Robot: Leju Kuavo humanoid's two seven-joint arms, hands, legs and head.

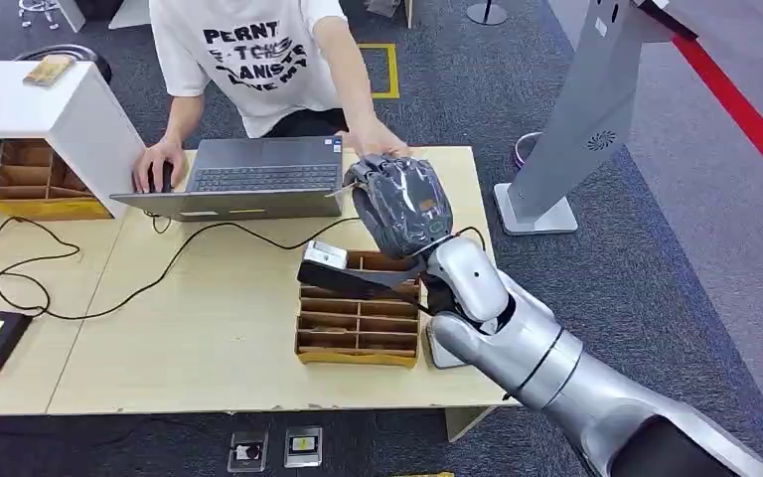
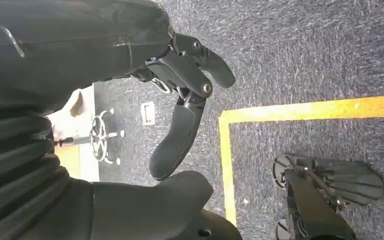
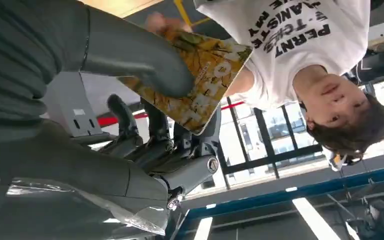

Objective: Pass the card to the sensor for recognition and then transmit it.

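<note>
Even, bright indoor light falls on my pale wooden surface (image 1: 219, 338), with soft shadows. Ceiling strip lights glare in my right wrist view; close parts blur.

Open grey laptop (image 1: 248, 177) on pale wooden table (image 1: 209, 328); brown compartmented cardboard tray (image 1: 360, 324) nearby; person in white printed T-shirt (image 1: 258, 55) reaching to my right hand, other hand on the mouse.

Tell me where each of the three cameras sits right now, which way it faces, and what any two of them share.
Head view: high on the body, facing forward and down at the table, laptop and divided box; the silver right arm and right hand rise from below.
Left wrist view: behind the hanging left hand, facing carpet with a yellow line.
Right wrist view: behind the right hand, facing up past the yellow card it holds toward the person and ceiling.
Shared: head and right wrist views both show the right hand and the person.
</note>
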